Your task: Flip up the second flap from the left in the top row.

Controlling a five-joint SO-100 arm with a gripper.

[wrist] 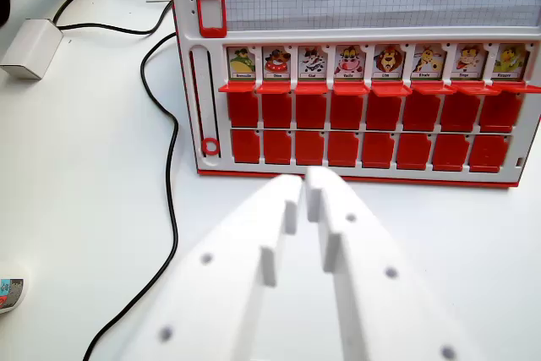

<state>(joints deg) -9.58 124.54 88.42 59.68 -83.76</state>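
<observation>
Up ahead of the claw [303,182] stands the board [359,82], red-framed, on a white table [84,166], and the claw sits high, tips still well short of the board's front edge. Its two white fingers run side by side with only a thin slit between them, nearly closed, nothing gripped. Now the target: top row shows animal cards standing, and the second one from the wrist view's left is the flap [277,65], already showing its picture, so by my read that row looks open; whether it needs more lift I cannot tell. Below it two rows of red flaps lie flat. The key relation: that flap lies up and slightly to the wrist view's left of the fingertips, well beyond them across two red rows. Its hinge line runs left to right, so the claw would need to travel forward and nudge left, coming at the lower lip square-on. A black cable [165,166] curls down the left, clear of that path
</observation>
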